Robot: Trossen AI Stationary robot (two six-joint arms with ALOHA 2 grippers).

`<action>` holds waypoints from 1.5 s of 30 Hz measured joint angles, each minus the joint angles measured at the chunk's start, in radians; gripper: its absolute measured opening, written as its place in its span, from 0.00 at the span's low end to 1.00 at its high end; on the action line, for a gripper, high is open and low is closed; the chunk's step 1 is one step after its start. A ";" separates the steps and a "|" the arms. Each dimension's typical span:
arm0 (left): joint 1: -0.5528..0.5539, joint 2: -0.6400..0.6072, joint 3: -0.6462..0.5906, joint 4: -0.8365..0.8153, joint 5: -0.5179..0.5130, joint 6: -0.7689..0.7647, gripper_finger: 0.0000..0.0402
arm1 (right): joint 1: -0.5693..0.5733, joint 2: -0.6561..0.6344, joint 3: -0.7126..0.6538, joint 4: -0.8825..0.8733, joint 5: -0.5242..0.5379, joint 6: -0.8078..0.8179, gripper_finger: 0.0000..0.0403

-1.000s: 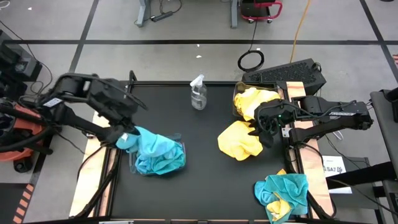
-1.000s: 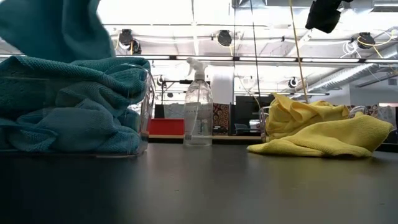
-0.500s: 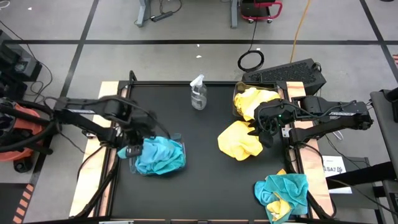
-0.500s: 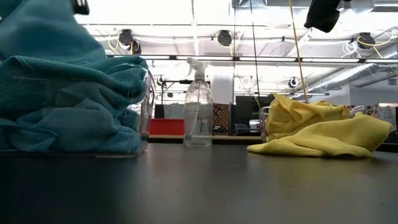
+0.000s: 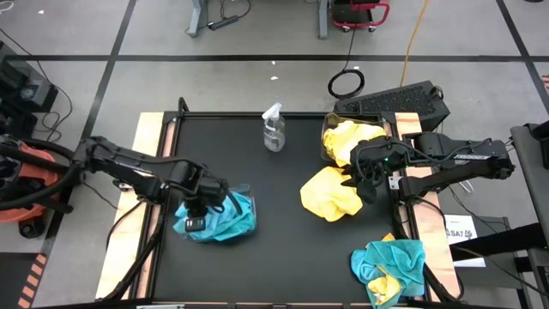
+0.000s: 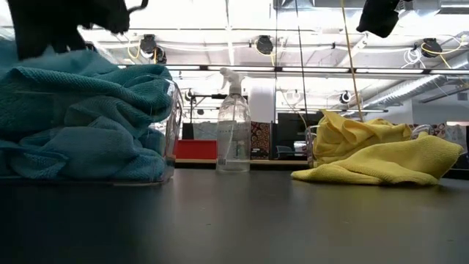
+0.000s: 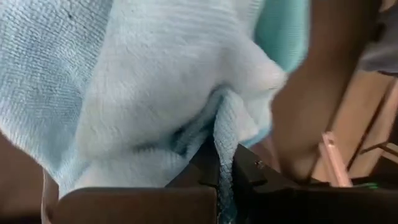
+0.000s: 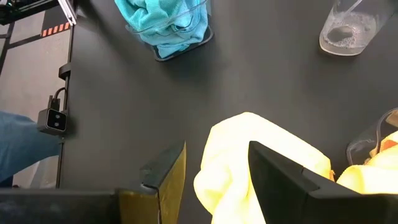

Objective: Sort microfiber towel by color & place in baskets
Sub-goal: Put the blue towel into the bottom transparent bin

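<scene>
A second ago my left arm hung out by the worktop's left edge with a teal towel trailing from it; since then it has swung inward and down, and my left fingers (image 5: 206, 204) are now pressed onto the heap in the teal bin (image 5: 249, 190), which sits left of centre on the worktop (image 5: 283, 249). They are pinched shut on a fold of the teal towel (image 7: 155, 93), which the wrist view shows wedged between the tips. In the low view the dark bulk of that arm has come down over the top of the teal pile (image 6: 80, 117), where only cloth showed half a second ago. I judge that this towel is as good as delivered: what remains is to let go and lift clear without dragging the cloth out again. My right fingers (image 5: 367, 176) have not moved over this second; they hover about half open with nothing in them, over the yellow towel (image 5: 330, 193) that lies loose on the worktop just beside the yellow bin (image 5: 328, 129). That towel still needs binning, and a mixed heap (image 5: 390, 268) of teal and yellow waits at the near right corner, so the sorting is well short of finished.
</scene>
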 joint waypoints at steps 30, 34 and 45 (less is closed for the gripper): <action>0.002 0.017 -0.223 0.280 0.031 -0.077 0.43 | -0.001 0.002 -0.016 -0.127 0.100 0.004 0.43; 0.002 0.017 -0.145 0.278 0.040 -0.073 0.59 | -0.001 0.005 -0.059 -0.091 0.100 0.039 0.50; 0.002 0.017 0.083 0.149 0.042 -0.022 0.65 | -0.005 0.007 -0.321 0.057 0.166 0.103 0.70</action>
